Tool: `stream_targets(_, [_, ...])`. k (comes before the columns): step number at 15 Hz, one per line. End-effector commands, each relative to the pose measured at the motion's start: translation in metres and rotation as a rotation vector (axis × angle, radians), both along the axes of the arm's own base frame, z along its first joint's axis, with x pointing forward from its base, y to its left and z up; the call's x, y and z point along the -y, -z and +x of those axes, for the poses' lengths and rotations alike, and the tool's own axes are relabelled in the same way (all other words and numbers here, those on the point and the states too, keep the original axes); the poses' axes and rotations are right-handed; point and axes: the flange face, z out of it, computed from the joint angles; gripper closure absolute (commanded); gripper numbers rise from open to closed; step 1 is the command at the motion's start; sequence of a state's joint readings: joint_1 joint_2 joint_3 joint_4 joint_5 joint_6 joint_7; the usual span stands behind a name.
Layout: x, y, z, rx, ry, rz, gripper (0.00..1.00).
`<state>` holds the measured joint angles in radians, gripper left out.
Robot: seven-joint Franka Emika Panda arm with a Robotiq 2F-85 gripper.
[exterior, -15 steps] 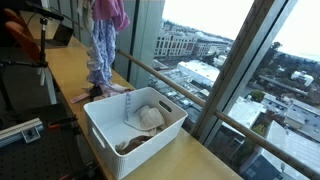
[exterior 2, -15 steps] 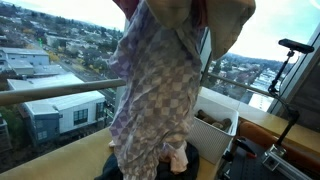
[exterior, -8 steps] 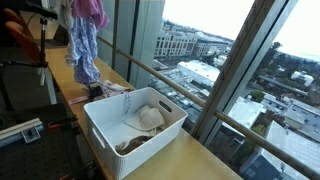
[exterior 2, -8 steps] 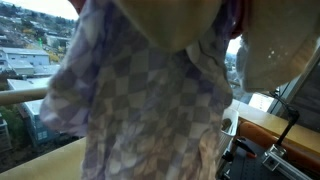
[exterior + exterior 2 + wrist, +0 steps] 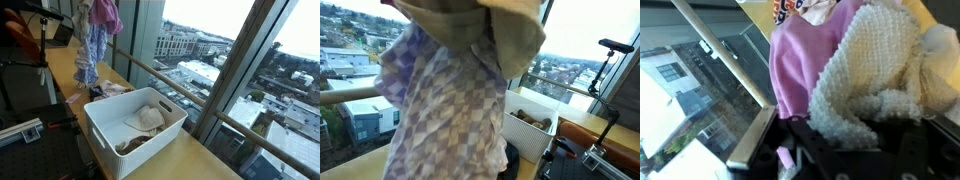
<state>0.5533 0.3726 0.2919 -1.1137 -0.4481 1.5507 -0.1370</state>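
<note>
Laundry up in the air! In an exterior view the checkered cloth (image 5: 88, 50) dangles high over the far left stretch of the wooden counter (image 5: 62, 72), with a pink garment (image 5: 106, 12) bunched above it, well apart from the white basket (image 5: 110, 140) nearer us. Seen close up in an exterior view, that checkered cloth (image 5: 445, 115) swamps the frame under a tan cloth (image 5: 495, 35), and the basket (image 5: 525, 132) peeks out at right. The wrist view shows a white knit (image 5: 875, 70) pressed beside the pink garment (image 5: 800, 60). The gripper (image 5: 830, 150) is a dark blur beneath them with its fingers buried in fabric, so I can't tell how wide they stand.
</note>
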Motion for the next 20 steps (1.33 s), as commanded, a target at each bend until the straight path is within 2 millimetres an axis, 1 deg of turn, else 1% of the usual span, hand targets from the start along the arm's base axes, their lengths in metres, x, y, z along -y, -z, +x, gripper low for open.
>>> stream_targets(1, [0.068,-0.012,0.044,-0.018,0.069,0.013,1.0])
stream_targets(2, [0.088,-0.006,0.055,-0.027,0.095,0.012,1.0])
stream_targets(4, [0.123,0.015,0.074,-0.061,0.142,0.007,1.0])
stream_targets(5, [0.139,0.032,0.083,-0.089,0.164,0.002,1.0])
stream_targets(6, [0.15,0.05,0.09,-0.116,0.183,-0.002,1.0])
stream_targets(8, [0.168,0.091,0.099,-0.169,0.209,-0.012,1.0])
stream_targets(9, [0.174,0.112,0.102,-0.192,0.216,-0.018,1.0])
stream_targets(11, [0.179,0.15,0.106,-0.241,0.221,-0.027,1.0])
stream_targets(14, [0.17,0.188,0.107,-0.284,0.214,-0.042,1.0])
stream_targets(17, [0.157,0.205,0.107,-0.306,0.196,-0.051,1.0])
stream_targets(20, [0.147,0.212,0.108,-0.316,0.181,-0.054,1.0])
